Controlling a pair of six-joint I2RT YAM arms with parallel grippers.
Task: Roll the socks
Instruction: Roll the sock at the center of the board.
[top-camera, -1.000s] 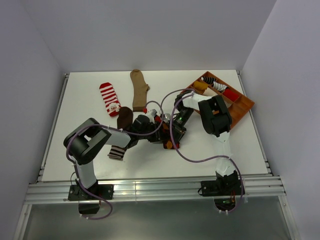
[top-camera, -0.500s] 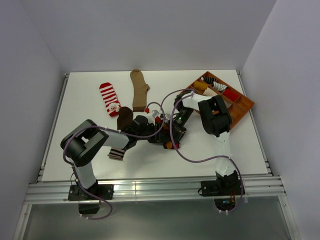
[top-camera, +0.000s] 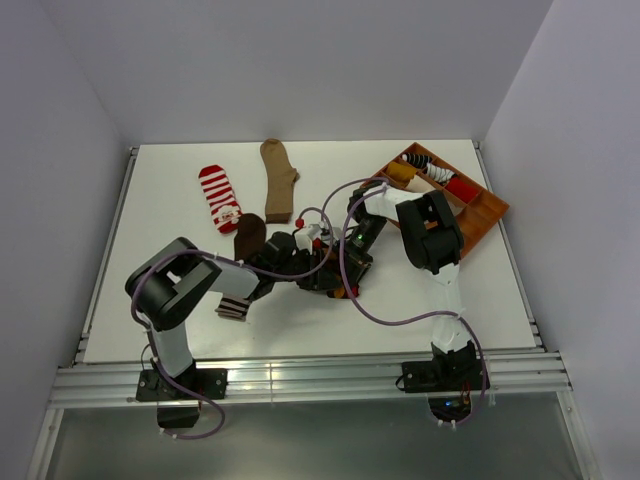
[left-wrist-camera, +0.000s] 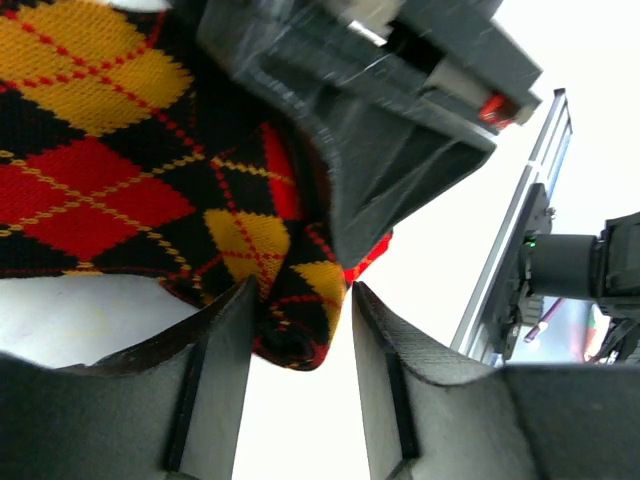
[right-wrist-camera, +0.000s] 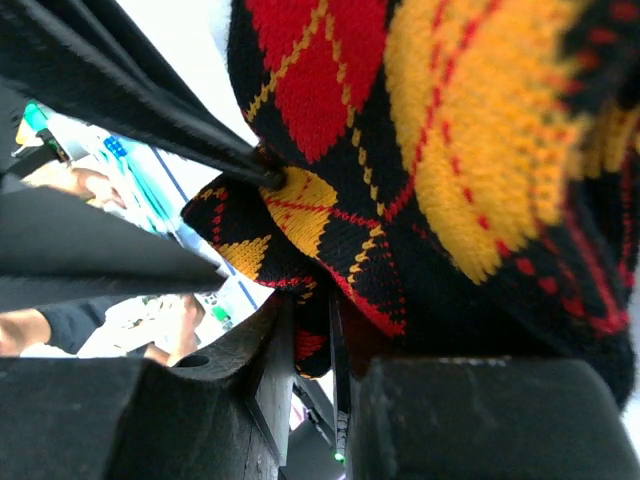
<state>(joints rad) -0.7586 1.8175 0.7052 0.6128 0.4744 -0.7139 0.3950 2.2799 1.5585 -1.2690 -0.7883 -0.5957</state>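
Black argyle sock (left-wrist-camera: 120, 180), right gripper (right-wrist-camera: 315, 335) clamped on its fold, left gripper (left-wrist-camera: 302, 300) partly apart astride it

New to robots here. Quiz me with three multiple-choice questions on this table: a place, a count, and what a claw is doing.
1. Where is the wooden tray? A far right; B near left; C near middle.
2. How many socks lie flat, unheld? A one; B three; C five.
3. The right claw is: A open, empty; B gripping the tray; C shut on the argyle sock.
1 A: it sits far right. 2 B: red-and-white sock, tan sock, brown sock. 3 C: argyle fabric is pinched in it.
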